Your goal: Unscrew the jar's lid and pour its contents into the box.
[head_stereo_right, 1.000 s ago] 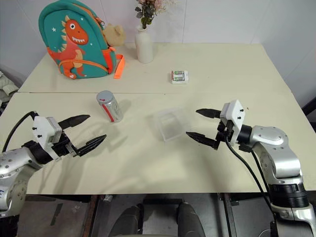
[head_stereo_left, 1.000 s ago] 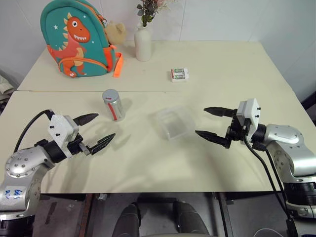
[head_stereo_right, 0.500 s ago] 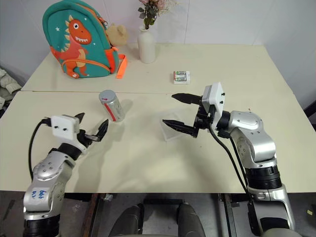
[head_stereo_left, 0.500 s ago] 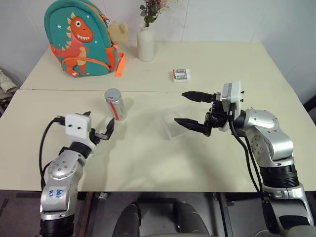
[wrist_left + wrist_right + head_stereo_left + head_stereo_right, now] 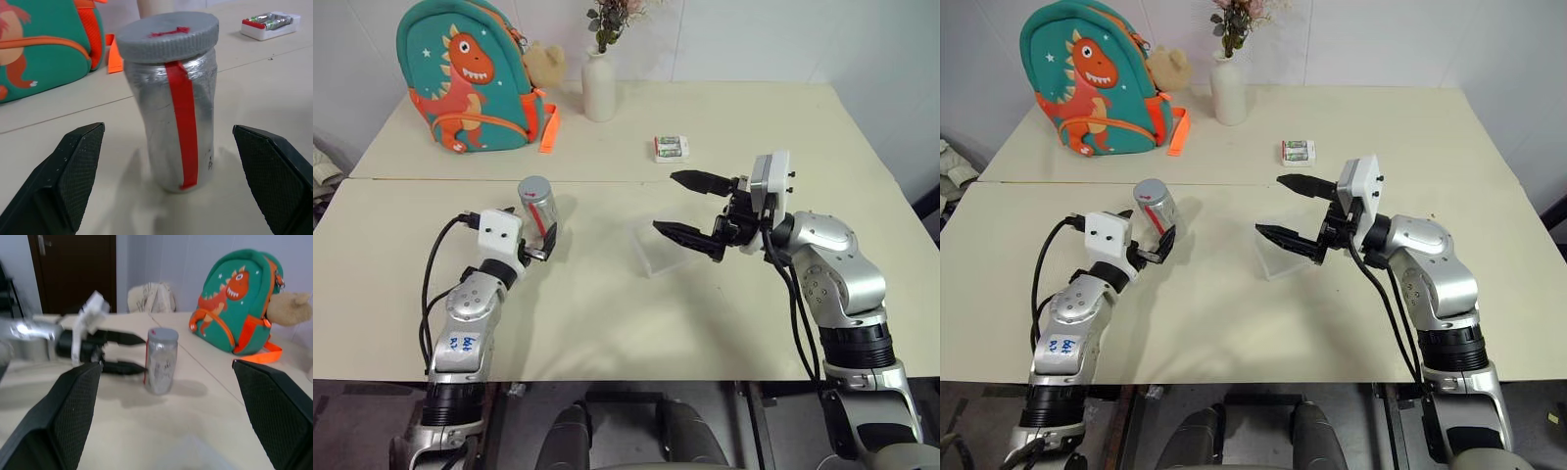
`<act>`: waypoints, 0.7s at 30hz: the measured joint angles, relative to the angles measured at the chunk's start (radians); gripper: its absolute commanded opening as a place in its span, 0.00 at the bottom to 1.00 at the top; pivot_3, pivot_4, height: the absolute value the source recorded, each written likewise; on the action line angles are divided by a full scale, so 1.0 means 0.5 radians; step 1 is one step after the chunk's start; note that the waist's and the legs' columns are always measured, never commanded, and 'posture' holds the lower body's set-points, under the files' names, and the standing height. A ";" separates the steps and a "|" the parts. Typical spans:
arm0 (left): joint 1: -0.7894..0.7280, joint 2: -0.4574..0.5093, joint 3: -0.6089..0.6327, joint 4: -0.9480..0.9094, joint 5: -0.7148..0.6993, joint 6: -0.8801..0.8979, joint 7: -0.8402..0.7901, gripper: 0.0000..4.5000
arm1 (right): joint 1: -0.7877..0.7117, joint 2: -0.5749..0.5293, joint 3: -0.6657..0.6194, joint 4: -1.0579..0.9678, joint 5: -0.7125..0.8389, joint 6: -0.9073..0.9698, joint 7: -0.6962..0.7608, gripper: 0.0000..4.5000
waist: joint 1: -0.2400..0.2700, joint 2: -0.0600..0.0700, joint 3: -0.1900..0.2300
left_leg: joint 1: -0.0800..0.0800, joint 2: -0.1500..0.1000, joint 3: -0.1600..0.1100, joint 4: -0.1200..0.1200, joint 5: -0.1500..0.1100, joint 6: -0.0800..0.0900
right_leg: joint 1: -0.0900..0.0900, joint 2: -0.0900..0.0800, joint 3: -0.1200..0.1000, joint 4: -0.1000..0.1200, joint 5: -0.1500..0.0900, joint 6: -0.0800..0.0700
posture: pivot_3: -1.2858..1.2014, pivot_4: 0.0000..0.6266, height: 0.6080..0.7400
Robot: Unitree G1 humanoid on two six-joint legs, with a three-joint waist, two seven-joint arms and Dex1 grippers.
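1. The jar [image 5: 171, 117] is standing upright on the table [image 5: 607, 313], near its left middle, with the grey lid [image 5: 167, 35] sitting on top; its contents are hidden behind the silvery wall.
2. A red strip is running down the jar's side and a red mark is showing on the lid; no writing can be read on either.
3. The left gripper [image 5: 544, 242] is reaching toward the jar with its fingers spread wide; in the left wrist view the jar is standing between and beyond the fingertips [image 5: 80, 161], apart from them.
4. The right gripper [image 5: 690, 206] is hovering with fingers spread over the clear box [image 5: 651, 251], partly covering it, so the box's far edge is hard to make out.
5. The small white-and-green pack [image 5: 670, 148] is lying farther back; its print is too small to read.
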 measured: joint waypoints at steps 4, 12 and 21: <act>-0.094 -0.014 0.003 0.154 0.020 -0.097 0.019 0.99 | 0.002 0.000 -0.002 -0.034 0.013 0.013 -0.023 1.00 | -0.001 0.000 0.000 | 0.000 0.000 0.000 -0.001 0.000 0.000 | -0.001 0.000 0.000 0.001 0.000 0.000 | 0.52 0.24 1.00; -0.223 -0.033 -0.030 0.351 0.065 -0.271 0.024 0.95 | 0.024 0.003 -0.001 -0.096 0.026 0.018 -0.059 1.00 | -0.001 0.000 0.000 | 0.000 0.000 0.000 -0.001 0.000 0.000 | -0.001 0.000 -0.001 0.001 0.001 0.001 | 0.52 0.24 1.00; -0.242 -0.079 -0.030 0.399 0.068 -0.323 0.046 0.44 | 0.053 0.008 0.003 -0.096 0.026 0.018 -0.071 1.00 | -0.001 0.000 0.000 | 0.000 0.000 0.000 -0.001 0.000 0.000 | -0.001 0.000 0.000 0.001 0.001 0.002 | 0.52 0.24 1.00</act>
